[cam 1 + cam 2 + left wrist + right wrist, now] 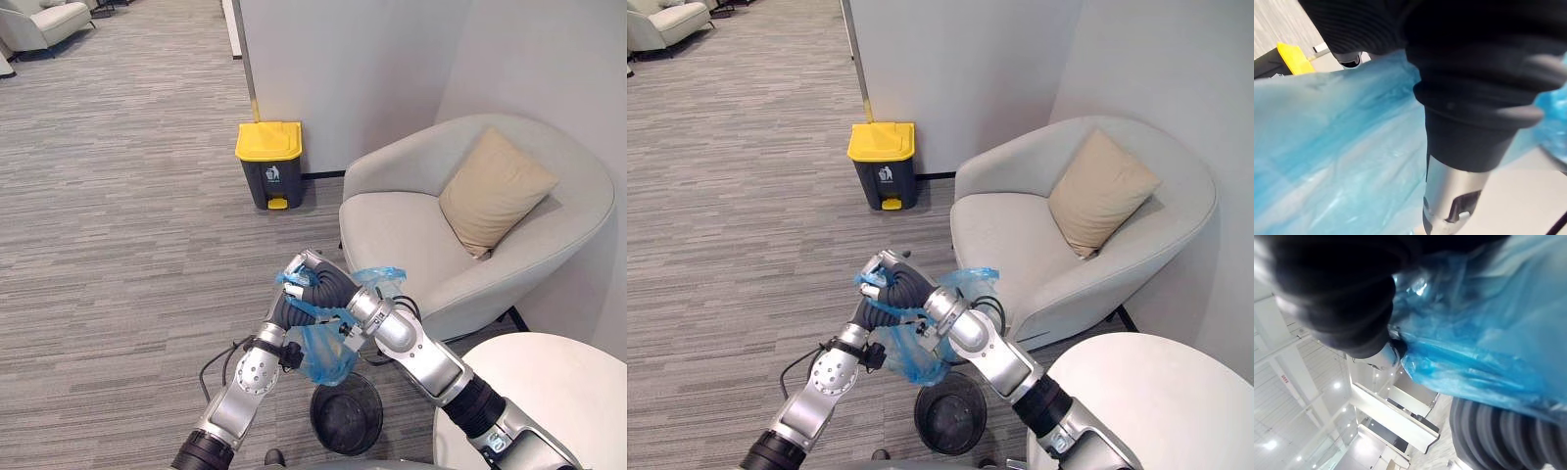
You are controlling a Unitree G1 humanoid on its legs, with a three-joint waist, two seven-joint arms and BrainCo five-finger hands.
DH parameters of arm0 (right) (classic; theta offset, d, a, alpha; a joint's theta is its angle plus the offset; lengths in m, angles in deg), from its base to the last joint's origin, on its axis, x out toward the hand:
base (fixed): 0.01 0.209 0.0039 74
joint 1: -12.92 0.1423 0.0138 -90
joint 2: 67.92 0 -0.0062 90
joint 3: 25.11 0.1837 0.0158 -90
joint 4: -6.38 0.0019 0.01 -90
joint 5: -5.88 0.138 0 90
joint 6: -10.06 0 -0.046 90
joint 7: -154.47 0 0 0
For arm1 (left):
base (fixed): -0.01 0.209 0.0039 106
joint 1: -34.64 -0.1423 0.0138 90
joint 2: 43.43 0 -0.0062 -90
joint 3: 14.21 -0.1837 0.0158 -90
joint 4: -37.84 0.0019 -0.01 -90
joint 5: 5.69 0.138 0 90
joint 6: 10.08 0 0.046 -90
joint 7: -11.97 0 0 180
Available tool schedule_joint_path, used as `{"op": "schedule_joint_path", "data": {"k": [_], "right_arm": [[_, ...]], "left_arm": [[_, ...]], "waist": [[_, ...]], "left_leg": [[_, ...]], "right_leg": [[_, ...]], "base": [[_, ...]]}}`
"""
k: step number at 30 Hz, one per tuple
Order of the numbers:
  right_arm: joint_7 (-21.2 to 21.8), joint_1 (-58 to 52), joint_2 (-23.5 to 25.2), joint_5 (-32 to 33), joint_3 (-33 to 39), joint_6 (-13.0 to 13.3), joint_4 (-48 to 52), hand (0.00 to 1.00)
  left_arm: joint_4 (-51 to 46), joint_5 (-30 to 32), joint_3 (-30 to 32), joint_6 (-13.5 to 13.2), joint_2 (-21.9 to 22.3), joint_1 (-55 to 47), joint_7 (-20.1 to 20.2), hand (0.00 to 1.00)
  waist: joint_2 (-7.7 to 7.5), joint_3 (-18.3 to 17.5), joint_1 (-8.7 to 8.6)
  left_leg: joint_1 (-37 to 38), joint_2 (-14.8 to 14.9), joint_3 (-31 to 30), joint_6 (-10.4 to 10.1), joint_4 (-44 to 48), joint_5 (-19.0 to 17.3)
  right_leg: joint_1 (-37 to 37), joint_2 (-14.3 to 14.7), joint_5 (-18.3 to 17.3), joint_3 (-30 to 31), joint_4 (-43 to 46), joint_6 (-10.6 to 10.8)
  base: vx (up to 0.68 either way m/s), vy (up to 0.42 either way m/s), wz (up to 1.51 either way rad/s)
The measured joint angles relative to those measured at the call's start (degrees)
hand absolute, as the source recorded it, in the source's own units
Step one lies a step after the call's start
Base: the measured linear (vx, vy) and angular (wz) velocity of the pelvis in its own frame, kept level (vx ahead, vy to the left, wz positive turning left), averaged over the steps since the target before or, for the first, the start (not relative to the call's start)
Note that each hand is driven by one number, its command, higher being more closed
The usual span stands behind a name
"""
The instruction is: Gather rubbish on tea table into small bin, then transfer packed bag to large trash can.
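Observation:
A blue plastic bag (328, 354) hangs in the air just above the small black bin (346, 416), which stands on the carpet by the white tea table (549, 392). Both hands meet at the bag's top. My left hand (290, 311) comes up from the lower left with the plastic bunched round it. My right hand (315, 269) arches over from the right, its fingers curled in the bag's mouth. Blue plastic (1327, 147) lies close under both wrists (1488, 333). The large trash can (269, 162), dark grey with a yellow lid, stands by the wall further off.
A light grey armchair (411, 235) with a tan cushion (495, 191) stands to the right, close to the hands. Grey striped carpet (118, 245) stretches between me and the trash can. A white wall (343, 69) rises behind the can.

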Motion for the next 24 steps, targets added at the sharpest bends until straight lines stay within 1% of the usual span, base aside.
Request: {"op": "schedule_joint_path", "data": {"k": [3,6,11,16,19,24], "right_arm": [[-0.1,0.0,0.1,0.0,0.0,0.0,0.0,1.00],[-0.2,0.0,0.1,-0.2,0.2,-0.1,-0.3,1.00],[-0.4,0.0,0.1,-0.6,0.6,-0.8,-0.7,1.00],[-1.2,0.0,0.1,-0.6,2.0,-0.9,-1.5,1.00],[-1.4,1.1,0.1,-0.5,2.5,-0.9,-1.5,1.00],[-1.4,3.5,0.6,1.0,2.6,-0.9,-1.4,1.00]], "left_arm": [[1.0,0.0,0.0,0.5,0.8,-0.3,0.1,0.00],[2.9,-0.1,-0.2,0.5,1.5,-0.5,0.3,0.00],[6.6,-0.1,-1.1,0.5,1.4,-0.5,1.3,0.00],[9.7,-0.1,-1.3,0.6,1.4,-0.5,1.4,0.00],[11.1,0.0,-1.3,0.6,1.4,-0.5,1.4,0.00],[11.7,0.0,-1.3,1.6,1.4,-1.2,1.4,0.00]], "waist": [[0.01,0.0,0.00],[-0.08,-0.1,0.02],[-0.22,-0.2,0.08],[-1.03,-0.7,0.13],[-1.15,-0.7,0.10],[-1.17,-0.7,0.11]], "left_leg": [[0.0,0.0,-0.1,0.0,0.0,0.1],[-0.1,0.1,-0.3,0.0,-0.2,0.1],[-0.2,0.2,-0.6,0.0,-0.3,0.2],[-0.4,0.2,-0.7,0.0,0.0,0.2],[-0.5,0.2,-0.8,0.0,0.0,0.2],[-0.4,0.3,-0.8,0.0,-0.2,0.2]], "right_leg": [[0.0,0.0,0.0,-0.1,0.0,0.0],[0.1,0.0,0.0,-0.3,0.0,0.0],[0.1,0.1,0.0,-0.5,-0.1,0.0],[0.2,0.2,0.0,-0.6,-0.4,0.0],[0.3,0.2,0.0,-0.7,-0.4,0.0],[0.5,0.3,0.0,-0.7,-0.3,0.0]], "base": [[0.00,0.000,0.00],[-0.01,0.003,0.03],[0.00,0.000,0.01],[0.00,0.000,0.00],[0.00,0.000,0.00],[0.00,0.000,0.00]]}}
